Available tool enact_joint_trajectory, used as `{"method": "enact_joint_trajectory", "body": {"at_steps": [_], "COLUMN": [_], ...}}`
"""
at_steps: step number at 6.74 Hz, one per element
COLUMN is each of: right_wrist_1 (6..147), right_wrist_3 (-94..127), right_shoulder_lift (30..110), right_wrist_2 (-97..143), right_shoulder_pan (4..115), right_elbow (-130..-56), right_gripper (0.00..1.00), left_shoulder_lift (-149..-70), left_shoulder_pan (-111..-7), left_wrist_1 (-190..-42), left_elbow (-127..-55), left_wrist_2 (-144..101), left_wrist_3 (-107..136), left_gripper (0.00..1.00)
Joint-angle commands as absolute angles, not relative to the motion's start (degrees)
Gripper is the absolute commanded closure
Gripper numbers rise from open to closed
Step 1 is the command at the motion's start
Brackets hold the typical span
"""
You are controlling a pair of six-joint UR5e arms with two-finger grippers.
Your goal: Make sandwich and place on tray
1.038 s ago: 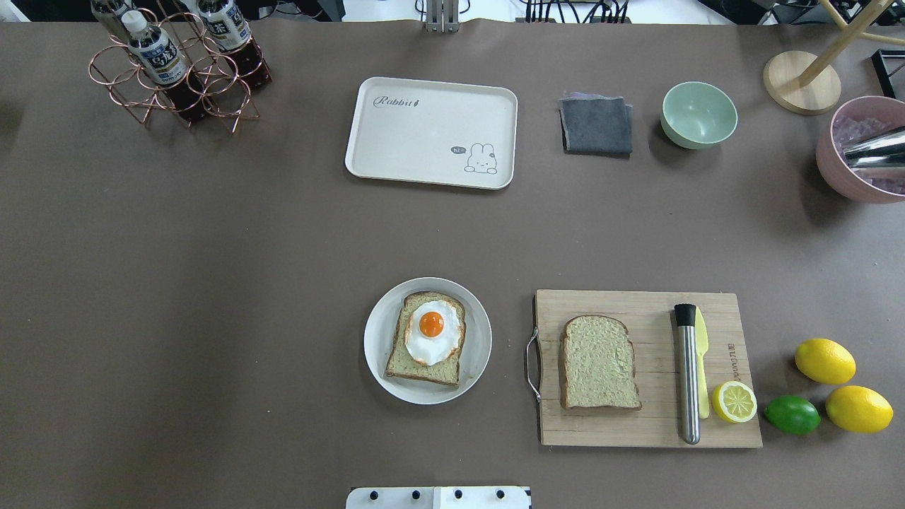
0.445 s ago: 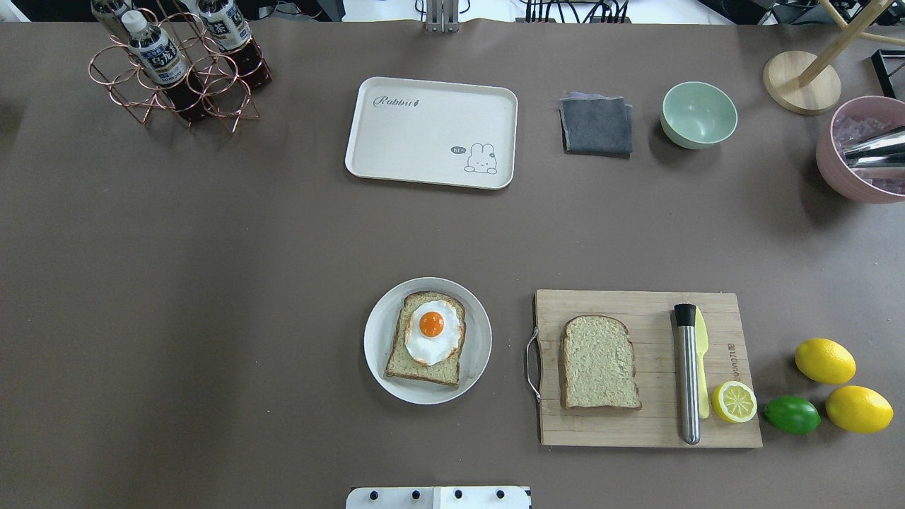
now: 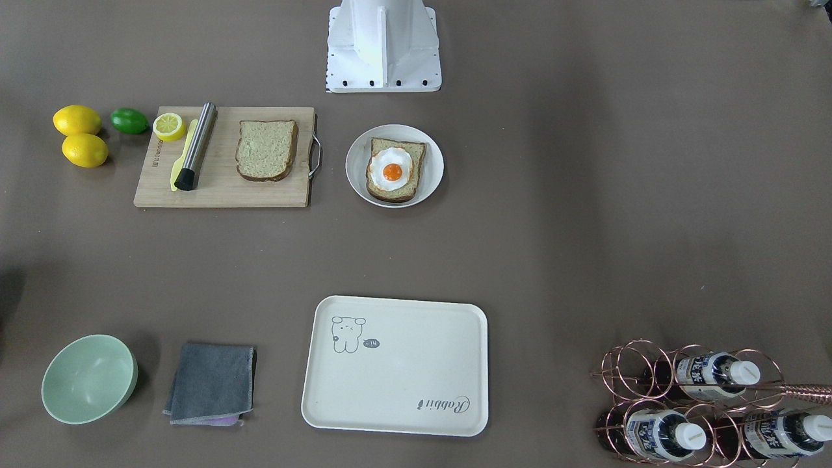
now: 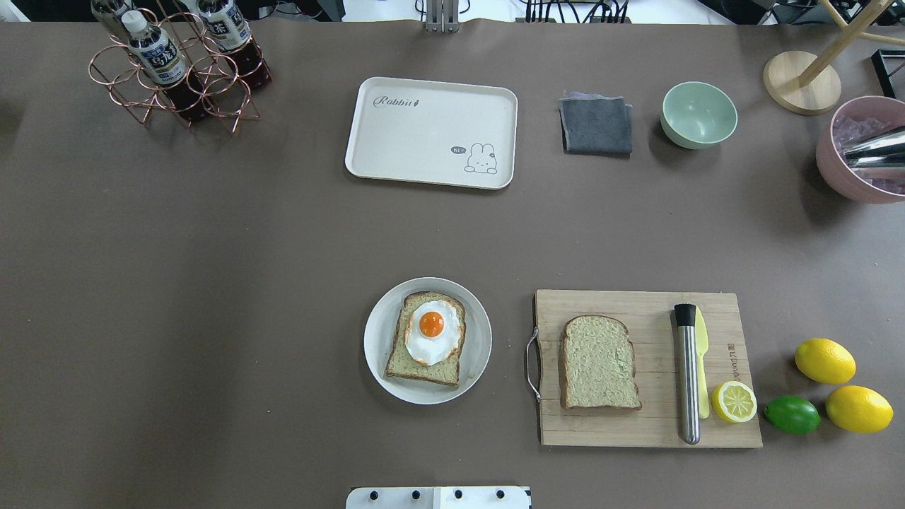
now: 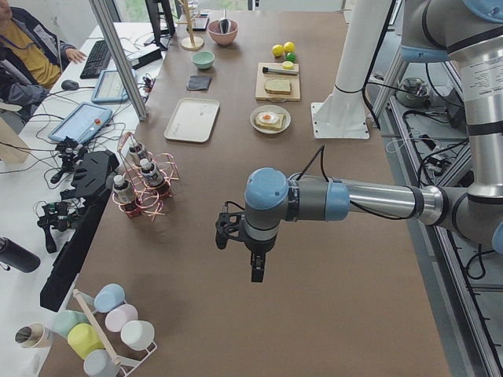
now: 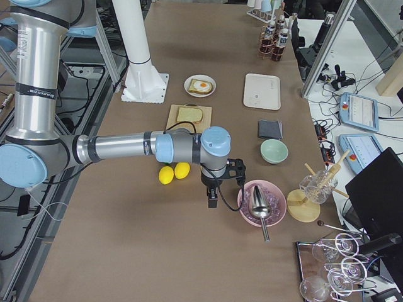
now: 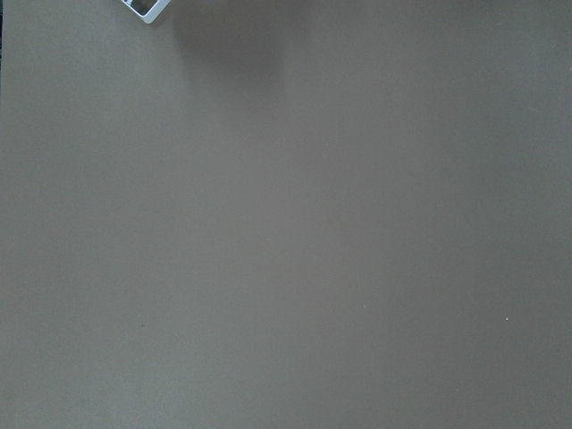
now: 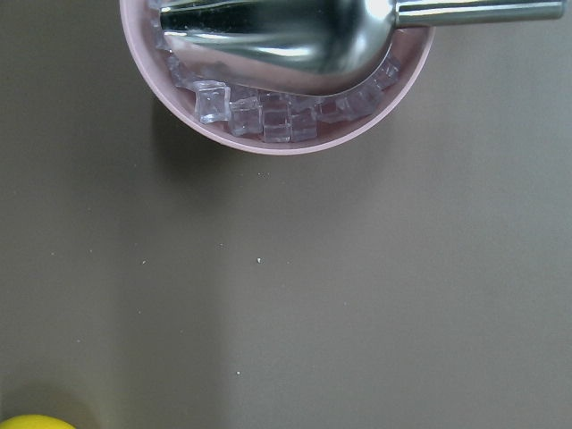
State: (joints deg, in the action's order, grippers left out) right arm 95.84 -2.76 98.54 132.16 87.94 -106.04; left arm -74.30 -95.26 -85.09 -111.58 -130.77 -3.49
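Observation:
One tan bread slice (image 4: 424, 373) lies on a round white plate (image 4: 375, 346) with a fried egg (image 4: 432, 331) on top, near the table's front centre. A second bread slice (image 4: 599, 362) lies bare on the wooden cutting board (image 4: 636, 304) to its right. The cream tray (image 4: 424, 134) lies empty at the back centre. My left gripper (image 5: 255, 271) shows only in the exterior left view, hanging over bare table far from the food. My right gripper (image 6: 213, 200) shows only in the exterior right view, beside the pink bowl. I cannot tell if either is open.
A metal muddler (image 4: 687, 375), yellow knife (image 4: 702, 353) and half lemon (image 4: 734, 401) sit on the board; lemons (image 4: 824, 360) and a lime (image 4: 792, 414) lie right of it. Bottle rack (image 4: 177, 63), grey cloth (image 4: 596, 126), green bowl (image 4: 698, 114) and pink ice bowl (image 4: 859, 177) line the back.

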Motion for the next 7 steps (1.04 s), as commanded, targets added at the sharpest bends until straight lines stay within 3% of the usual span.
{"method": "enact_joint_trajectory", "body": {"at_steps": [1,7], "right_wrist_1": [95.80,95.80], "right_wrist_3": [-2.55,-2.37], "right_shoulder_lift": [98.53,98.44], "right_wrist_2": [133.15,142.11], "right_shoulder_pan": [87.89,83.52], "right_elbow": [-106.61,-110.72], "right_gripper": [0.00,0.00], "left_shoulder_lift": [-74.27,-74.36], "left_shoulder_pan": [-95.27,-95.01], "left_wrist_1": [-85.08,-85.25], "left_elbow": [-111.62,-111.80], "left_wrist_2": [-130.78,-130.96], "left_wrist_3": [-3.34,-3.34], "left_gripper": [0.02,0.02]}}
